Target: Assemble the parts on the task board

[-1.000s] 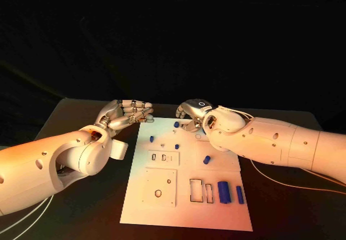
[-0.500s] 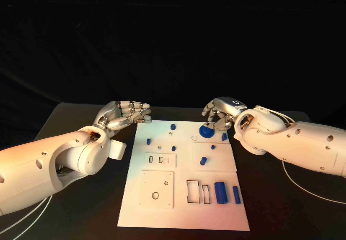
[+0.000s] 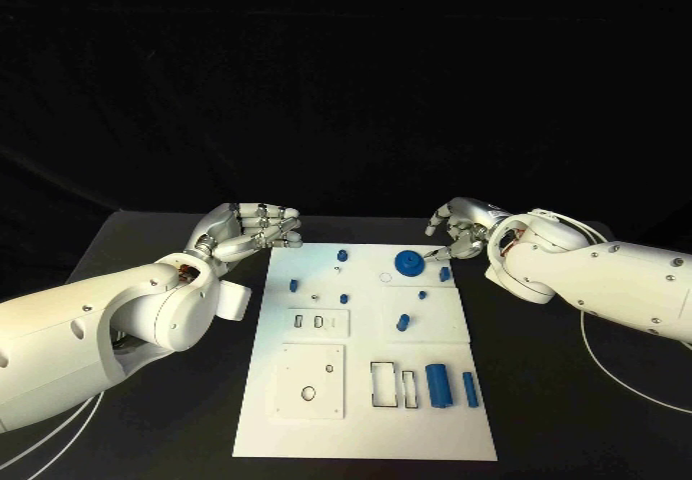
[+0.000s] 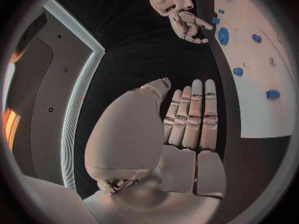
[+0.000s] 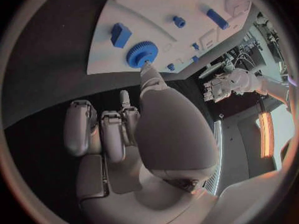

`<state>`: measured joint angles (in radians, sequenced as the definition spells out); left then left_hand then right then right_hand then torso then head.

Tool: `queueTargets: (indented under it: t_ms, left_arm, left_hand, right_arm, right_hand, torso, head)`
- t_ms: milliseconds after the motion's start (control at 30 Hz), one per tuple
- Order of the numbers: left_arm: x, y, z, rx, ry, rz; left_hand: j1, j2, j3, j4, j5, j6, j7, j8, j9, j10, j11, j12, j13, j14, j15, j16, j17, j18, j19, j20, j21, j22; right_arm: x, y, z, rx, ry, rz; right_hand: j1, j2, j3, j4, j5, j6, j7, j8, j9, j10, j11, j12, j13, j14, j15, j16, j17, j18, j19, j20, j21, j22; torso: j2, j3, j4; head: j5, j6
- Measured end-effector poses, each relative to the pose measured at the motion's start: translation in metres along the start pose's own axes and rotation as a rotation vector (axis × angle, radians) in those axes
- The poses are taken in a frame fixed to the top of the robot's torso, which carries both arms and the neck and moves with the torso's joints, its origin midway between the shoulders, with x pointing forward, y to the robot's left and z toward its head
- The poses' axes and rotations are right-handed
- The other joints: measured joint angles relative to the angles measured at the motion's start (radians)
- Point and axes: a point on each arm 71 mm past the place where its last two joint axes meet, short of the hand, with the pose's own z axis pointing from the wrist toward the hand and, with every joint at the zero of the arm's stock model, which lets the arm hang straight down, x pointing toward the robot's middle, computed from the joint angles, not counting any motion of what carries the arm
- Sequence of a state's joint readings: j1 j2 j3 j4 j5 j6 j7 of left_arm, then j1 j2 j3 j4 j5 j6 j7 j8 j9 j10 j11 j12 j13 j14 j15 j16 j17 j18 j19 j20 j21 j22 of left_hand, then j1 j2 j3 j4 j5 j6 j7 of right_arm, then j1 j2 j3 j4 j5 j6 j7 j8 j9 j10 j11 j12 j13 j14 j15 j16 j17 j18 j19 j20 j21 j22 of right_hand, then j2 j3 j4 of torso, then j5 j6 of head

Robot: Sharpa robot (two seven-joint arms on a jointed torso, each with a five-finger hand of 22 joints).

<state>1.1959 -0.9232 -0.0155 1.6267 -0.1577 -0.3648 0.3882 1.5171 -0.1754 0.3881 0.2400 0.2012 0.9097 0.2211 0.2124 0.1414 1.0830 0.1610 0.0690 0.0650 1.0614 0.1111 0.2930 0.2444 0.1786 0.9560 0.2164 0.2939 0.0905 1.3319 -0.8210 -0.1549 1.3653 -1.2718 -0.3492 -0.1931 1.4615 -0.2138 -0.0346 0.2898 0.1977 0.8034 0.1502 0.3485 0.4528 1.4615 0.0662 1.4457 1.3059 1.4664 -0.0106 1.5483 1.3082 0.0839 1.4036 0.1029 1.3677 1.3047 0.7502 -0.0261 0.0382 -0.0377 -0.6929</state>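
From the head view I see the board (image 3: 368,400) mid-table, the gear (image 3: 410,262) near its far edge, bare black table (image 3: 577,400) on both sides. My left hand (image 3: 248,230) hovers off the board's far left corner, fingers nearly straight, empty. My right hand (image 3: 462,228) hangs off the far right corner. Left wrist: fingers (image 4: 190,119) straight, side by side. Right wrist: fingers (image 5: 102,129) curled, nothing held, one fingertip (image 5: 147,67) just beside the gear (image 5: 141,54).

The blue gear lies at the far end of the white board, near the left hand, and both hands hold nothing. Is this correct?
Not quite: the blue gear lies near the right hand, not the left hand, as the head view shows. The rest holds: far end of the white board, both hands holding nothing.
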Motion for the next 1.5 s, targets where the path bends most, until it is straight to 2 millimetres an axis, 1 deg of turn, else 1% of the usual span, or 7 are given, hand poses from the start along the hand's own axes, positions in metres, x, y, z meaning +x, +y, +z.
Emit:
queueTargets:
  t_ms: [67,433,900,1000,1067,1100,1500]
  left_arm:
    - [0.000,0.000,0.000,0.000,0.001,-0.001]
    - [0.000,0.000,0.000,-0.002,0.005,-0.004]
    - [0.000,0.000,-0.001,-0.003,0.007,-0.005]
    - [0.000,0.000,-0.001,-0.004,0.008,-0.006]
    - [0.000,0.000,-0.001,-0.004,0.007,-0.006]
    - [0.000,0.000,-0.001,-0.004,0.007,-0.006]
    - [0.000,0.000,-0.001,-0.006,0.008,-0.006]
  left_hand:
    - [0.000,0.000,0.000,0.000,0.000,0.000,0.000,0.000,0.000,0.000,0.000,0.000,0.000,0.000,0.000,0.000,0.000,0.000,0.000,0.000,0.000,0.000]
    - [0.000,0.000,0.000,0.000,0.000,0.000,0.000,0.000,0.000,0.000,0.000,0.000,0.000,0.000,0.000,0.000,0.000,0.000,0.000,0.000,0.000,0.000]
    - [0.000,0.000,0.000,0.000,0.000,0.000,0.000,0.000,0.000,0.000,0.000,0.000,0.000,0.000,0.000,0.000,0.000,0.000,0.000,0.000,0.000,0.000]
    - [0.000,0.000,0.000,0.000,0.000,0.000,0.000,0.000,0.000,0.000,0.000,0.000,0.000,0.000,0.000,0.000,0.000,0.000,0.000,0.000,0.000,0.000]
    - [0.000,0.000,0.000,0.000,0.000,0.000,0.000,0.000,0.000,0.000,0.000,0.000,0.000,0.000,0.000,0.000,0.000,0.000,0.000,0.000,0.000,0.000]
    - [0.000,0.000,0.000,0.000,0.000,0.000,0.000,0.000,0.000,0.000,0.000,0.000,0.000,0.000,0.000,0.000,0.000,0.000,0.000,0.000,0.000,0.000]
    - [0.000,0.000,0.000,0.000,0.000,0.000,0.000,0.000,0.000,0.000,0.000,0.000,0.000,0.000,0.000,0.000,0.000,0.000,0.000,0.000,0.000,0.000]
  right_arm:
    - [0.003,0.001,0.002,0.001,0.017,0.005]
    - [0.019,0.009,0.008,-0.003,0.068,0.038]
    - [0.027,0.014,0.012,-0.009,0.087,0.057]
    - [0.028,0.014,0.012,-0.009,0.089,0.057]
    - [0.029,0.014,0.011,-0.009,0.092,0.056]
    - [0.029,0.014,0.011,-0.010,0.092,0.055]
    - [0.031,0.017,0.010,-0.029,0.090,0.021]
  right_hand:
    - [-0.002,0.011,0.000,0.000,0.000,0.000,0.000,0.012,0.000,0.000,0.000,0.048,0.002,0.000,0.000,0.004,0.000,-0.015,0.016,-0.001,0.015,0.003]
    - [-0.013,0.021,0.003,0.003,0.000,0.003,-0.003,0.023,-0.004,0.000,0.000,0.114,0.002,0.000,0.000,0.010,0.000,-0.015,0.034,0.001,0.044,0.003]
    - [-0.010,0.031,0.017,0.000,0.000,0.010,-0.003,0.027,-0.009,0.000,0.000,0.122,0.002,0.000,0.000,0.013,0.000,-0.015,0.042,0.001,0.056,0.003]
    - [-0.004,0.037,0.031,-0.003,0.000,0.019,-0.004,0.031,-0.013,0.000,0.000,0.122,0.002,0.000,0.000,0.013,0.000,-0.031,0.041,0.001,0.056,0.003]
    - [-0.001,0.040,0.051,0.004,0.136,0.025,0.000,0.031,-0.019,0.000,0.000,0.122,0.002,0.000,0.007,0.013,0.000,-0.031,0.047,-0.005,0.059,0.003]
    - [-0.001,0.040,0.060,0.002,0.158,0.028,-0.003,0.031,-0.022,0.000,0.000,0.122,0.002,0.000,0.007,0.013,0.000,-0.031,0.047,-0.005,0.059,0.003]
    - [0.013,0.037,0.120,-0.003,0.166,0.051,-0.007,0.023,-0.042,0.000,0.000,0.122,0.002,0.000,0.007,0.013,-0.001,-0.031,0.050,-0.001,0.065,0.003]
  torso:
    - [0.001,0.0001,0.0005]
    - [0.003,0.0000,0.0030]
    - [0.002,0.0005,0.0012]
    - [0.002,0.0007,0.0015]
    - [0.002,0.0012,0.0016]
    - [0.002,0.0013,0.0016]
    - [0.002,0.0017,0.0011]
  head:
    - [0.001,-0.001]
    - [0.001,-0.004]
    - [0.002,-0.009]
    - [0.002,-0.010]
    - [0.002,-0.010]
    - [0.002,-0.011]
    - [0.002,-0.014]
